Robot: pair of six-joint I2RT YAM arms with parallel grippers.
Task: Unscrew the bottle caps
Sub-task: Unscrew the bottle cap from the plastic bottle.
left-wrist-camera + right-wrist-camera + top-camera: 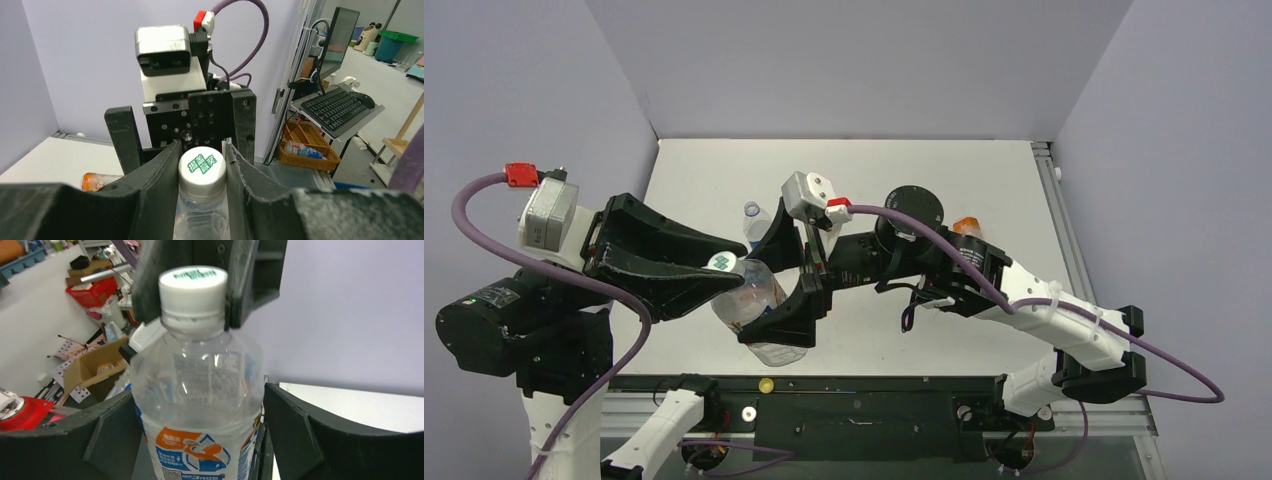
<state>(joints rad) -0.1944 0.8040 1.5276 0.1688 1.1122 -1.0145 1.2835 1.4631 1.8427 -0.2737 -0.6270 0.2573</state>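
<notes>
The left gripper (730,268) has its fingers (160,175) clamped tight on the white cap (201,167), which has green print on its top. One dark pad presses each side of it, and the cap sits fully on the neck of the clear water bottle (759,305). From above, the bottle is held at a slant high above the tabletop (984,170), towards the near edge. Its capped end points up and left towards the left arm, and its base points towards the arms' mounting rail. The base hangs well clear of the surface. The right gripper (199,392) comes in from the other side with its fingers (300,440) spread wide around the bottle's body, one on each flank, level with the orange-and-blue label. They stand apart rather than squeezing. In the right wrist view their inner edges lie very close to the plastic, and I cannot say for sure whether either touches it. Just beyond the held bottle, a second clear bottle (756,228) stands upright with its pale cap (752,209) on. Further right, mostly hidden behind the right arm, is the orange drink bottle (967,226). The left wrist view shows part of it lying on its side on the tabletop. A small yellow cap (766,385) sits loose on the black rail (874,385) at the near edge, between the two arm bases and well apart from any bottle.
</notes>
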